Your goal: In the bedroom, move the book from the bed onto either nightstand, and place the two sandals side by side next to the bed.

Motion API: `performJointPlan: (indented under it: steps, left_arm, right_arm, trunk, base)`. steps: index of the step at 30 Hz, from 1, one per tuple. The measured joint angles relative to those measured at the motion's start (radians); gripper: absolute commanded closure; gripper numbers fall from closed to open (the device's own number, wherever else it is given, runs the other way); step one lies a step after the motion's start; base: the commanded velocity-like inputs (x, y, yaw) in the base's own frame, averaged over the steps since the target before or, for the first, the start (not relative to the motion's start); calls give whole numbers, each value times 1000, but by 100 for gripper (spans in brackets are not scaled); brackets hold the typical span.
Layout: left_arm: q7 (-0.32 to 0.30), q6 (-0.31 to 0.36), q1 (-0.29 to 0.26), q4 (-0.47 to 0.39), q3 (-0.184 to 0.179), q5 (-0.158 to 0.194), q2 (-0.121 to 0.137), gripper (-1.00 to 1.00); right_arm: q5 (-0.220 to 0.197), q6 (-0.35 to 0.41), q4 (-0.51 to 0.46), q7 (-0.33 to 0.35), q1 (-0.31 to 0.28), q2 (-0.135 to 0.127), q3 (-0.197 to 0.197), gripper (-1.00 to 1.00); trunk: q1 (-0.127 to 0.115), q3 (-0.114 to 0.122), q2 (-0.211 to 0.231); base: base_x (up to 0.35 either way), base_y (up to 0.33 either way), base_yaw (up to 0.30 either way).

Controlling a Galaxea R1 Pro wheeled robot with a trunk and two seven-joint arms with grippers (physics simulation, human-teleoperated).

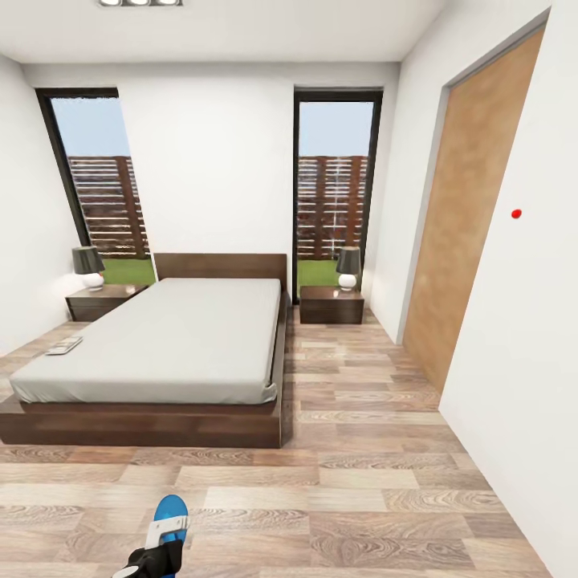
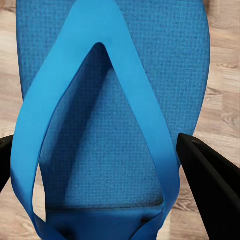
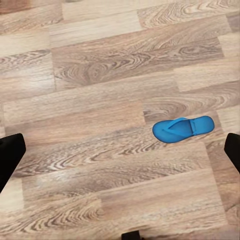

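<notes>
The book (image 1: 64, 346) lies flat near the left edge of the bed (image 1: 185, 337), a grey mattress on a dark wood frame. A dark nightstand (image 1: 100, 301) stands left of the headboard and another nightstand (image 1: 331, 305) right of it. At the bottom of the head view my left gripper (image 1: 156, 547) is shut on a blue sandal (image 1: 170, 514) above the floor. Up close that sandal (image 2: 115, 100) spans the space between the black fingers (image 2: 210, 180). The other sandal (image 3: 182, 129) lies alone on the wood floor under my open right gripper (image 3: 120, 155).
Each nightstand carries a lamp (image 1: 88, 266), (image 1: 348, 267). Two tall windows are in the far wall. A brown door (image 1: 474, 209) is set in the right wall. A wide strip of plank floor (image 1: 361, 417) runs between bed and right wall.
</notes>
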Motion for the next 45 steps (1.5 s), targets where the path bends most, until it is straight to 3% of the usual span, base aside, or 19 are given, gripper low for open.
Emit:
performJointPlan:
  steps: [45]
  left_arm:
    - [0, -2, 0, 0, 0, 1, 1, 100]
  right_arm:
    - [0, 0, 1, 0, 0, -3, -1, -100]
  trunk:
    - [-173, 142, 316]
  base:
    - [0, 0, 0]
